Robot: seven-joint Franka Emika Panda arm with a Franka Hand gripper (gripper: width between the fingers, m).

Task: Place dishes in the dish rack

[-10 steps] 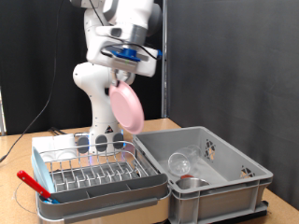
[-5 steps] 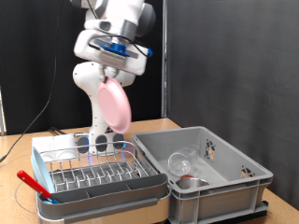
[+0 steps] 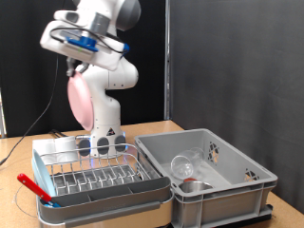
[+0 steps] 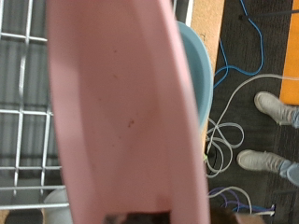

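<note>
My gripper [image 3: 79, 66] is shut on the top rim of a pink plate [image 3: 84, 104], which hangs edge-down above the back left of the dish rack [image 3: 95, 179]. The rack is a pale tray with a silver wire grid. In the wrist view the pink plate [image 4: 121, 112] fills the middle, with the rack's wire grid [image 4: 23, 93] beneath it. A clear glass [image 3: 185, 168] lies in the grey crate [image 3: 237, 180]. A reddish long-handled spoon [image 3: 33, 187] lies at the rack's left end. Clear glassware [image 3: 104, 144] stands at the rack's back. The steel bowl is in the grey crate.
The grey crate stands against the rack on the exterior view's right. The arm's white base [image 3: 106, 119] rises just behind the rack. In the wrist view a pale blue round thing [image 4: 198, 75] shows past the plate, with cables [image 4: 224, 140] and shoes [image 4: 276, 107] on the floor.
The arm has swung towards the exterior view's left with the pink plate. The plate has moved from above the rack's back right to above the rack's back left and sits slightly lower.
</note>
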